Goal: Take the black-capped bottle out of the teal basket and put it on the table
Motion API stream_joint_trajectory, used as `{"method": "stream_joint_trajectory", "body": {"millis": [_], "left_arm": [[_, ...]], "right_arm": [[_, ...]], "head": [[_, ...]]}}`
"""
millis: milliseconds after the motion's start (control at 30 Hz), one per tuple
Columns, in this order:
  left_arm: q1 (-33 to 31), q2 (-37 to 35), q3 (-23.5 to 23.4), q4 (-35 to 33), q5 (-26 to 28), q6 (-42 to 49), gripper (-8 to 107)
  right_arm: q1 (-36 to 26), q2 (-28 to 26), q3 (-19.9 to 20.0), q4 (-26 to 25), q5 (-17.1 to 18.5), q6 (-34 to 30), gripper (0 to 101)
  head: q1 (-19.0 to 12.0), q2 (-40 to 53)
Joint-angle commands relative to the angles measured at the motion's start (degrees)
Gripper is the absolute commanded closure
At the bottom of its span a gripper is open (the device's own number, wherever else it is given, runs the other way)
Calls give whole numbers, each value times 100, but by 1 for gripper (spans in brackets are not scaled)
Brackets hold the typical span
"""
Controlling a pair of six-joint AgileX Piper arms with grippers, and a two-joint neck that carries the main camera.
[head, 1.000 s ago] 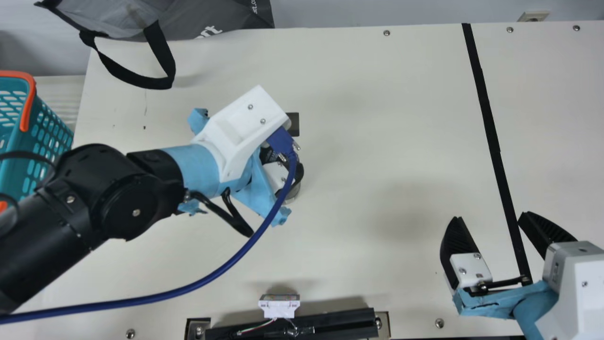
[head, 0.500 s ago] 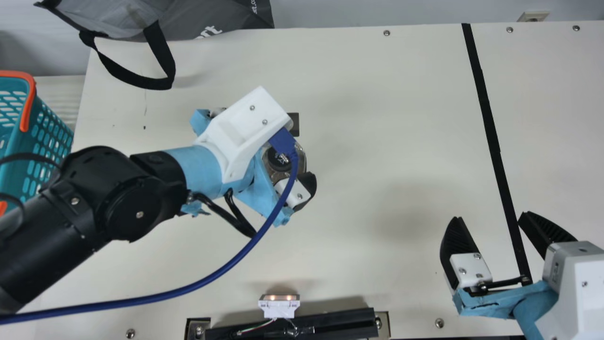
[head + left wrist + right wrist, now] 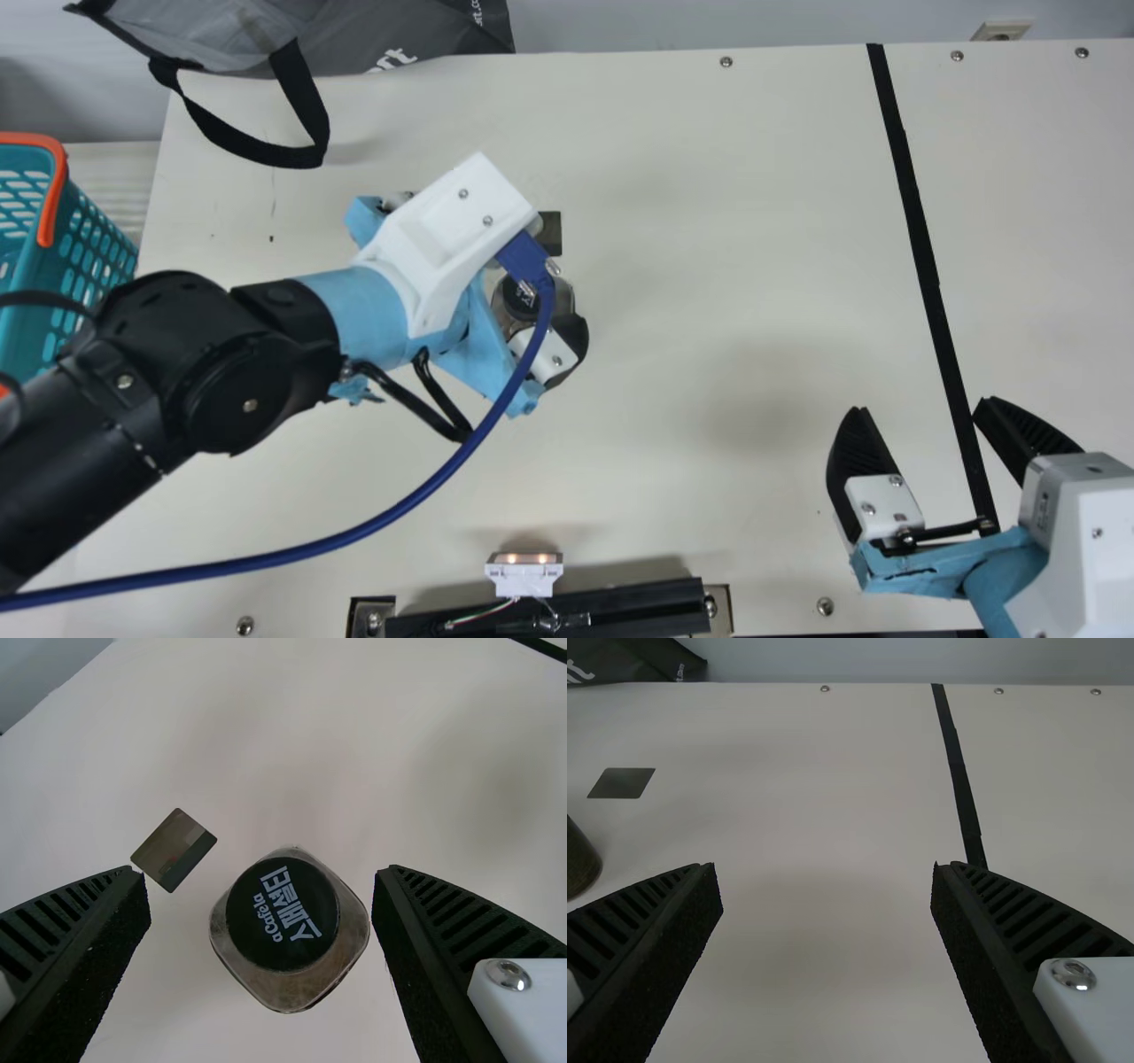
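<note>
Two ribbed fingers of the left gripper (image 3: 567,354) stand spread apart; the black-capped bottle (image 3: 283,930) is upright on the table (image 3: 709,221), in the gap between them and nearer one; the teal basket (image 3: 37,275) lies well apart; the right gripper (image 3: 921,404) is open, away from the bottle.

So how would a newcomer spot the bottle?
On the cream table, look by the open left gripper. The bottle stands there beside a flat dark square: squarish, brownish body, and, unlike that square, a round black cap with pale lettering.
</note>
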Motion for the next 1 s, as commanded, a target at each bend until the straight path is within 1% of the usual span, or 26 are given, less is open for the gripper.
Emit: {"method": "stream_joint_trajectory", "body": {"millis": [0, 500, 967], "left_arm": [[23, -31, -11, 30, -2, -30, -8], [342, -483, 78, 114, -81, -425, -8], [835, -980, 420, 443, -224, -852, -8]], "right_arm": [[0, 0, 0, 0, 0, 0, 10], [0, 0, 0, 0, 0, 0, 10], [0, 0, 0, 0, -8, 0, 10]], "head": [[-21, 18], [-21, 18], [-21, 18]]}}
